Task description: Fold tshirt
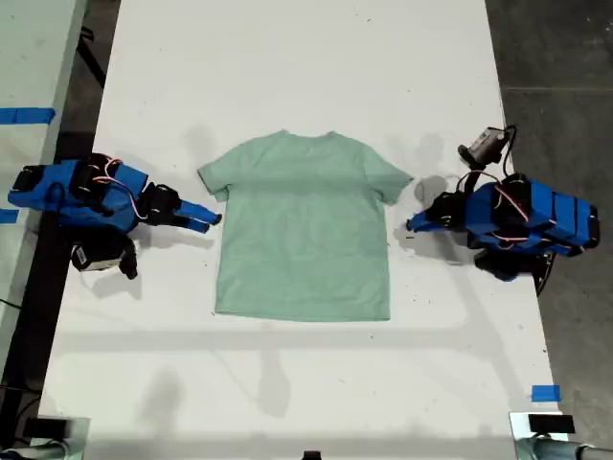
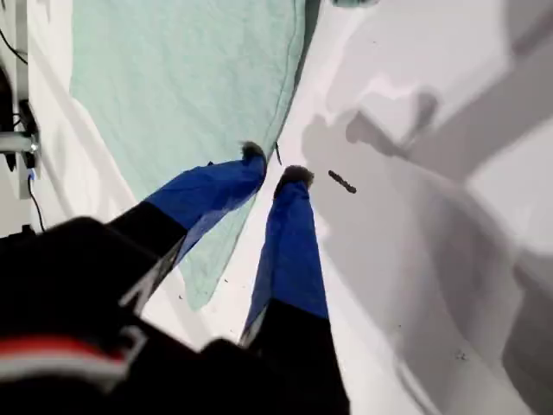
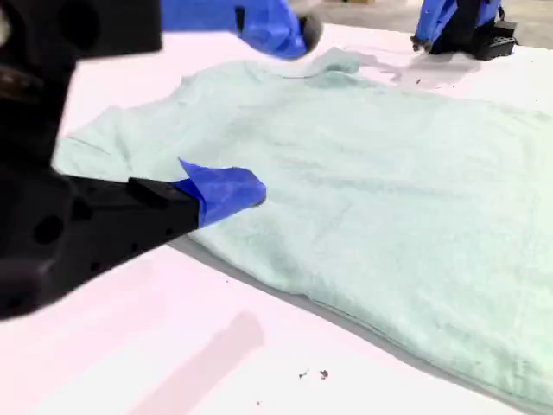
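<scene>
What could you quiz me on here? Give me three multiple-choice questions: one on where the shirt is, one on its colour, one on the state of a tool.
1. Where does the shirt lie?
A. Between the two arms
B. On the floor
C. Draped over one arm

2. What colour is the shirt?
A. Red
B. Pale green
C. Black

3. What state is my second tool in?
A. Open, holding nothing
B. Shut on a sleeve
C. Shut on a pen

Answers:
1. A: the exterior view shows one arm at each side of the shirt.
2. B: every view shows it plain pale green.
3. A: in the second wrist view the jaws stand wide apart with nothing held between them.
</scene>
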Motion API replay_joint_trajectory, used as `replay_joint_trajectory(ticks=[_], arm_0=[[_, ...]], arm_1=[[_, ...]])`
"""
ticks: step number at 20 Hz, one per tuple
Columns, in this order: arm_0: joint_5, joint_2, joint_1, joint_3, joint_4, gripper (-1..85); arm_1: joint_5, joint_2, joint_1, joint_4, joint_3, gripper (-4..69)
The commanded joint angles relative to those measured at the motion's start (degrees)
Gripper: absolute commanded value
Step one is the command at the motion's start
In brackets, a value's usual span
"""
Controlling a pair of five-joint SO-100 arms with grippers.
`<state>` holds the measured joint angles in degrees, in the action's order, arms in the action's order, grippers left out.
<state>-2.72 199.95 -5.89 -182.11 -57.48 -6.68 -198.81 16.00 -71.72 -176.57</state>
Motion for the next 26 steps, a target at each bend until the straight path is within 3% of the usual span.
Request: replay_joint_trajectory(ticks=[1, 2, 4, 7, 9, 12, 15, 19, 23, 26], arm_0=[[3.6, 6.3, -2.7, 0.1, 4.0, 0.1], [2.9, 6.3, -1.9, 0.1, 6.0, 0.1], [2.3, 6.3, -1.7, 1.5, 9.1, 0.1], [-0.6, 4.0, -5.0, 3.8, 8.4, 0.0], [-0.8, -1.9, -7.0, 9.6, 5.4, 0.0], [0.2, -16.9, -11.3, 26.3, -5.6, 0.0], [7.1, -32.2, -18.6, 47.0, -19.2, 0.0], [23.5, -56.1, -31.6, 70.3, -33.4, 0.0], [39.1, -77.0, -39.6, 84.1, -37.9, 0.0], [43.2, -81.6, -41.7, 86.7, -37.9, 2.0]], arm_1=[[0.6, -1.0, -1.1, 1.1, 4.2, 5.5], [0.5, -1.0, -1.1, 0.3, 5.5, 3.0], [-0.4, -0.9, -0.6, -2.6, 8.5, 4.9], [-2.6, 6.1, 0.2, -4.9, 16.0, 4.2], [-6.1, 17.1, 1.8, -4.5, 23.6, 3.6], [-14.6, 33.6, 7.0, -7.3, 37.4, 4.2], [-23.5, 47.6, 12.7, -13.5, 52.6, 6.2], [-33.1, 63.4, 18.9, -20.5, 69.6, 9.5], [-42.3, 76.8, 22.4, -23.3, 82.4, 13.2], [-47.5, 84.4, 23.6, -23.6, 87.8, 17.5]])
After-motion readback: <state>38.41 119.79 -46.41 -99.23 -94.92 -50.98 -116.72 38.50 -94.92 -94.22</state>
